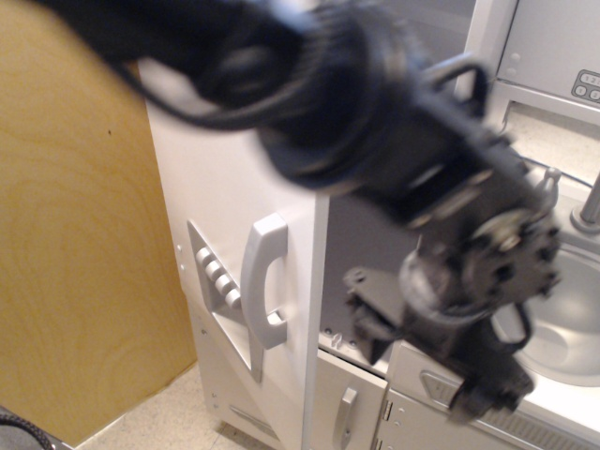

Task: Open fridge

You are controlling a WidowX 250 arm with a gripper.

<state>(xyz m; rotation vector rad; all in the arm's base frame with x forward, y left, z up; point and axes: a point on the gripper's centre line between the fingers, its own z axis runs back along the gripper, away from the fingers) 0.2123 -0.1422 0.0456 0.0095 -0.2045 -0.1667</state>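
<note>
Yellow-brown wood paneling (75,234) fills the left side of the view, with a strip of pale speckled floor (159,417) at its foot. Against it stands the fridge (234,206), its large door swung out toward the camera so that the door's thin edge faces forward and the front slants away to the left. On that front sits the long pale handle (265,281), upright, and just beside it to the left the recessed panel with a slanted row of small buttons (217,278). Right of the door edge the inside of the fridge shows as a shadowed grey space, mostly covered by the arm. Below it is the smaller lower door with its short handle (345,414). A black robot arm (375,122) sweeps down from the upper left across the middle of the picture, heavily blurred; its tool (469,309) hangs in front of the open compartment and the counter at right — well apart from the door handle, with nothing visibly in it. The blur is too strong to tell whether its jaws are wide or narrow. At the far right a round grey sink (562,328) is set into the white surface (562,398) — a tap (592,199) rises behind it.
</note>
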